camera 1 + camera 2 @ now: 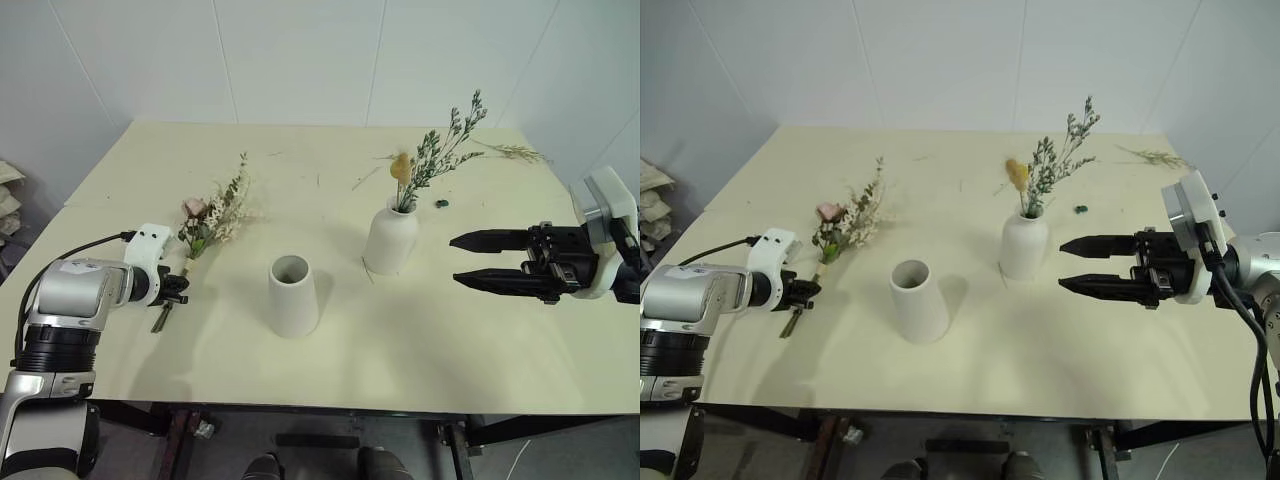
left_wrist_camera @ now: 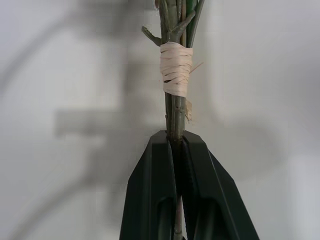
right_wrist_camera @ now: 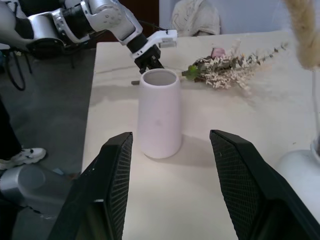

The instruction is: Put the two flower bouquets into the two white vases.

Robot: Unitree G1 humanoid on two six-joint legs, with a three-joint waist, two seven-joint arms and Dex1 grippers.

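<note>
The full bouquet (image 1: pixel 212 222) with a pink bloom and cream sprigs lies on the table at the left, stems toward me. My left gripper (image 1: pixel 179 289) is shut on those stems just below the raffia tie (image 2: pixel 176 70). The tapered white vase (image 1: pixel 293 295) stands empty mid-table, a short way right of that gripper. Behind it to the right, the rounded narrow-necked vase (image 1: pixel 392 238) holds the slim bouquet (image 1: pixel 432 158) of dark green sprigs upright. My right gripper (image 1: pixel 454 260) hangs open above the table at the right, pointing left, with nothing between its fingers.
Loose thin dried twigs (image 1: pixel 515 152) lie at the back right corner of the cream table (image 1: pixel 450 350). A small dark bit (image 1: pixel 441 203) sits right of the rounded vase. Another thin twig (image 1: pixel 365 178) lies behind that vase.
</note>
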